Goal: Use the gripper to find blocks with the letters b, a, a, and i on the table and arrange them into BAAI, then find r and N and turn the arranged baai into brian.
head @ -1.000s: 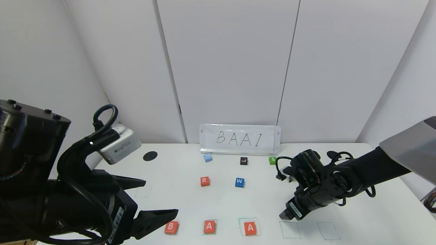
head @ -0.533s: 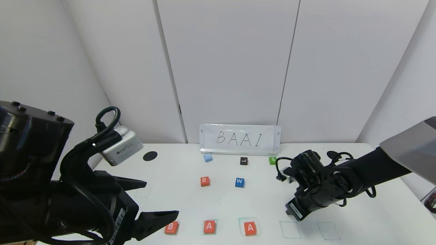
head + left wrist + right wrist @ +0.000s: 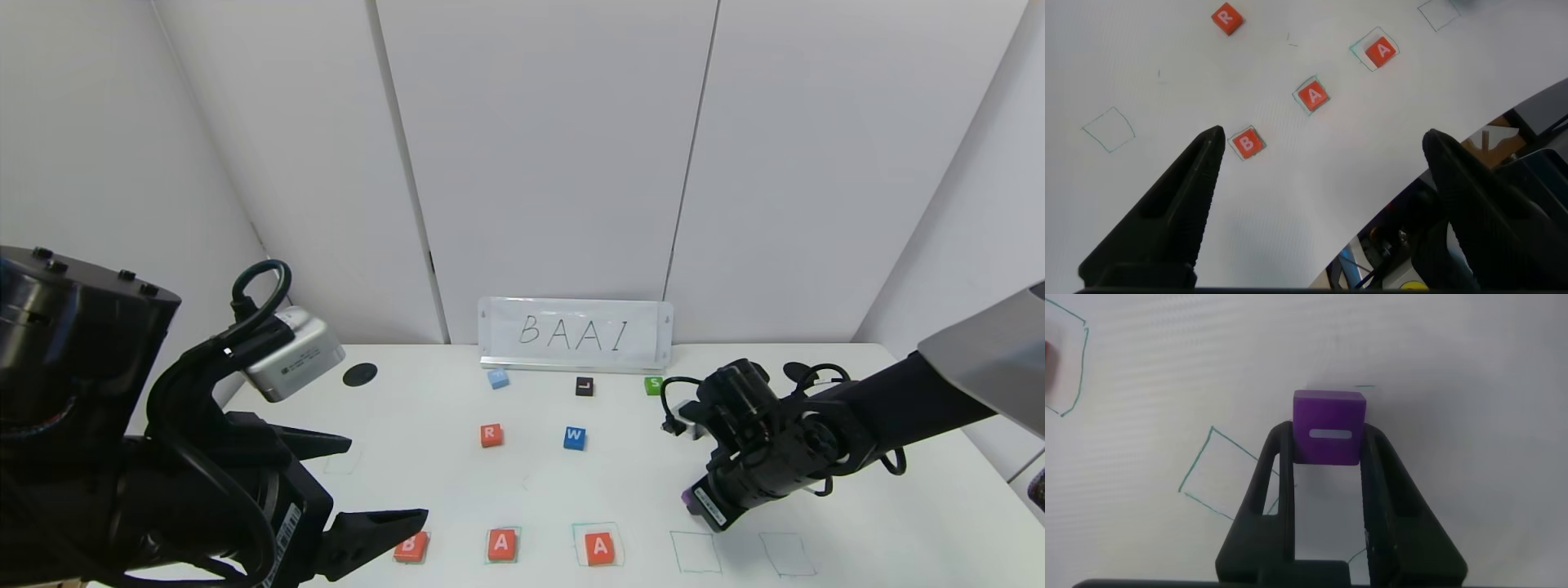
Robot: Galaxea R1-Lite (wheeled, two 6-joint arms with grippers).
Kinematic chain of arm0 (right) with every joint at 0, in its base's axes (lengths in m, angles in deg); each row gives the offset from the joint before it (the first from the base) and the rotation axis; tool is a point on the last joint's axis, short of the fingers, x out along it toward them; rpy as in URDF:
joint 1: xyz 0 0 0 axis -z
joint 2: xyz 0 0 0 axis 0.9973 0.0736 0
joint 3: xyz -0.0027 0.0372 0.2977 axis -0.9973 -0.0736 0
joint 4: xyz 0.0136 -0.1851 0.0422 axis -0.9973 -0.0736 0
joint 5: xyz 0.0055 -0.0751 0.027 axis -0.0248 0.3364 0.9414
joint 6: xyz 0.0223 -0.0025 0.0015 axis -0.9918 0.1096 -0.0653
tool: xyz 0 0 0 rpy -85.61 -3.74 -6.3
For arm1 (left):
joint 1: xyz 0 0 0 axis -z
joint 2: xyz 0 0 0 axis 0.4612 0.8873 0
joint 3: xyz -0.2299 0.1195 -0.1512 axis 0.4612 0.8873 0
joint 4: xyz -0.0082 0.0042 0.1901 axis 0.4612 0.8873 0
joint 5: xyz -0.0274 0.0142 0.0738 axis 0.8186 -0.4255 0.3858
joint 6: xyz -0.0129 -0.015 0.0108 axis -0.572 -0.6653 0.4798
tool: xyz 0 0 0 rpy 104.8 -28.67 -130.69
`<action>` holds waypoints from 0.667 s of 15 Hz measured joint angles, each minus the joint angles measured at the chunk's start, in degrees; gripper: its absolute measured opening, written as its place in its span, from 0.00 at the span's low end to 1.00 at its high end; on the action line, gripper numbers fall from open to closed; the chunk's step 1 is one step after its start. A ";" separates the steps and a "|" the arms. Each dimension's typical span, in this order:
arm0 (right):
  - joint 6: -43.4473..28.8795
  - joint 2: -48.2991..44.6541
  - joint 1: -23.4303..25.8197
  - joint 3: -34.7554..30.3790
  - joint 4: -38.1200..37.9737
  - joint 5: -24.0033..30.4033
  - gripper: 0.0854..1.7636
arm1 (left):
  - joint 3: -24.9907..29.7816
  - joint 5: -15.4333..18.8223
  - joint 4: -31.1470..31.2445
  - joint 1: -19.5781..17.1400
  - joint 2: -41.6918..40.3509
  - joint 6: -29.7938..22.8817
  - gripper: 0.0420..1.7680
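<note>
Right gripper (image 3: pixel 1327 457): black two-finger claw, clamped on small purple cube marked I (image 3: pixel 1328 427), held just above large white tabletop (image 3: pixel 898 523) near the fourth thin teal hand-drawn square (image 3: pixel 695 551). Row at near edge: orange-red cube B (image 3: pixel 411 546), orange-red cube A (image 3: pixel 502 544), second orange-red cube A (image 3: pixel 600 548), each in or beside its outline. Fourth and fifth squares vacant. Left gripper (image 3: pixel 1323 208): fingers spread wide, holding nothing, hovering near B. Orange-red cube R (image 3: pixel 491 434): mid-table, untouched. Status, judged: three of four letters placed; I awaiting placement.
</note>
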 joint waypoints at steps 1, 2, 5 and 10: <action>-0.05 -0.22 -0.13 -0.02 0.00 0.02 0.27 | 0.00 0.00 0.00 0.05 0.00 0.00 0.97; -0.02 -0.50 -0.29 -0.11 -0.09 0.05 0.27 | 0.02 -0.01 0.00 0.05 0.00 0.00 0.97; 2.49 -1.84 -0.71 -0.63 -0.22 0.24 0.27 | 0.04 0.05 0.00 0.11 0.00 0.02 0.97; 8.29 -3.45 -0.84 -2.34 -0.20 0.33 0.27 | 0.06 0.10 0.02 0.09 -0.28 0.17 0.97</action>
